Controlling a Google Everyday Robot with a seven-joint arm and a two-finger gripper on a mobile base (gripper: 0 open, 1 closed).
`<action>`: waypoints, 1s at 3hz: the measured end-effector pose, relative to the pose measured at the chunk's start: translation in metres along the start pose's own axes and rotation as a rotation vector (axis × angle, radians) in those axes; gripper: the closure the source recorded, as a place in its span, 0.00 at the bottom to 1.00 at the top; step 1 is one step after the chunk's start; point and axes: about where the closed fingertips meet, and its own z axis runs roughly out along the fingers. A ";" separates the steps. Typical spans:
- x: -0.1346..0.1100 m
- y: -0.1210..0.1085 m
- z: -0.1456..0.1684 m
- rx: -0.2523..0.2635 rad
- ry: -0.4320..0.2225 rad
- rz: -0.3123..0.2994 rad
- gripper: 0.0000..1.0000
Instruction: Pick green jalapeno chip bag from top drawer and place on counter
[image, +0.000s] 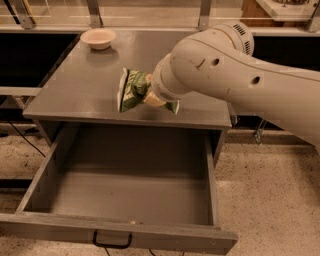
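Note:
The green jalapeno chip bag (131, 90) hangs on edge just over the front part of the grey counter (75, 90). My gripper (151, 98) is shut on the bag's right side and is mostly hidden behind my large white arm (235, 80), which reaches in from the right. The top drawer (125, 195) below is pulled wide open and holds nothing. Its black handle (112, 242) shows at the bottom edge.
A small pale bowl (98, 38) stands at the counter's back left. Metal posts and a rail run behind the counter. Speckled floor (270, 200) lies to the right of the drawer. A black cable runs along the floor at the left.

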 end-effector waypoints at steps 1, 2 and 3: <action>0.000 0.000 0.000 0.000 0.000 0.000 1.00; -0.002 -0.003 0.009 0.004 -0.004 0.016 1.00; -0.006 -0.011 0.032 0.003 -0.002 0.024 1.00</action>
